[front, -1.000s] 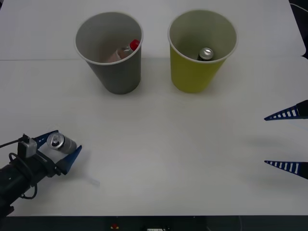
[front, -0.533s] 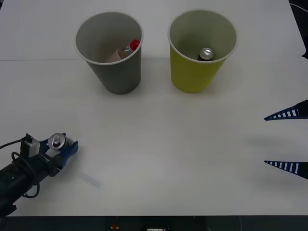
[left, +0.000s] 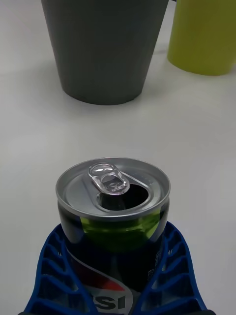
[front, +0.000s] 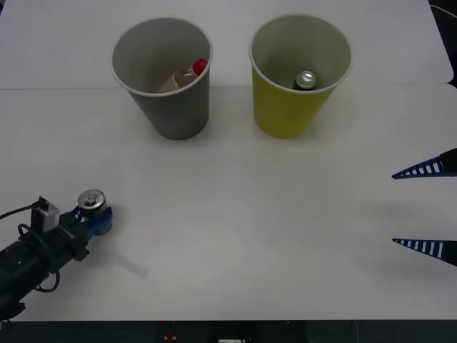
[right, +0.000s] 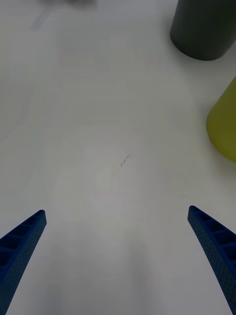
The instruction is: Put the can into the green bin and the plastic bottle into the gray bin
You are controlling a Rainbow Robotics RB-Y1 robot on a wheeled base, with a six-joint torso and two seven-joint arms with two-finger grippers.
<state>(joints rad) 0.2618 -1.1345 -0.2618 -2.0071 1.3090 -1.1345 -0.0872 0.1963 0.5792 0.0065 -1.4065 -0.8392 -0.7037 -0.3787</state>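
The can (front: 91, 200) stands upright at the front left of the table, its shiny top and pull tab facing up. My left gripper (front: 93, 218) is shut on its lower body. In the left wrist view the can (left: 113, 197) shows a green mark and dark sides between the blue fingers (left: 54, 266). The plastic bottle (front: 187, 73), with its red cap, leans inside the gray bin (front: 175, 114). The green bin (front: 285, 111) stands to the right of the gray one and holds a second, darker can (front: 305, 79). My right gripper (front: 393, 209) hangs open at the right edge.
Both bins stand at the back of the white table, the gray bin (left: 105, 49) nearer the held can than the green bin (left: 204, 34). From the right wrist, the gray bin (right: 201, 29) and green bin (right: 223, 123) lie beyond the open right gripper (right: 116, 211).
The left gripper has turned and tightened on the can. The right arm has not moved.
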